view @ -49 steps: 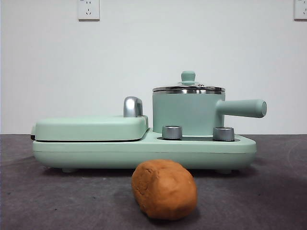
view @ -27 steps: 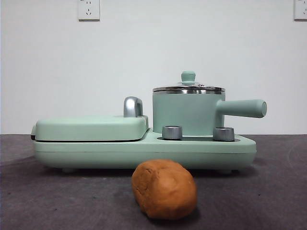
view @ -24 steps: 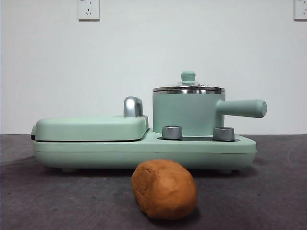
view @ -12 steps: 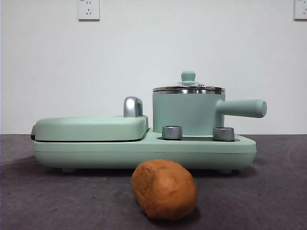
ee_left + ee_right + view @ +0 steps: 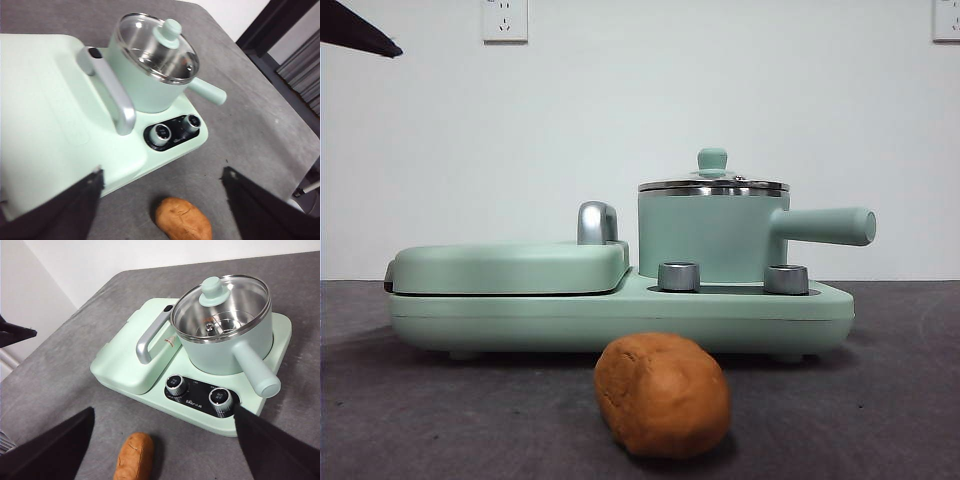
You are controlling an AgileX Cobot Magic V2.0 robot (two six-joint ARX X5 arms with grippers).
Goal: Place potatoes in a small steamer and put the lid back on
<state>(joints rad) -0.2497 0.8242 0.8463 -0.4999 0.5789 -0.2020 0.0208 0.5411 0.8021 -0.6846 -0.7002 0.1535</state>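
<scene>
The orange-brown potato (image 5: 663, 396) lies on the grey table in front of the appliance; it also shows in the left wrist view (image 5: 183, 219) and the right wrist view (image 5: 134, 456). The mint-green steamer pot (image 5: 712, 240) stands on the appliance's right half, handle pointing right. The glass lid (image 5: 713, 184) with its green knob sits on the pot (image 5: 145, 85) (image 5: 225, 352). My left gripper (image 5: 162, 172) is open and empty, high above the appliance's front edge; its black tip (image 5: 355, 30) shows at the front view's top left corner. My right gripper (image 5: 164, 412) is open and empty, high above the table.
The flat mint-green griddle (image 5: 510, 265) with a chrome handle (image 5: 597, 222) fills the appliance's left half. Two chrome knobs (image 5: 679, 276) sit in front of the pot. The table's edge and a dark frame (image 5: 280, 30) lie beyond the pot's handle side.
A black gripper tip has come into the front view's top left corner. The potato, pot and lid have not moved.
</scene>
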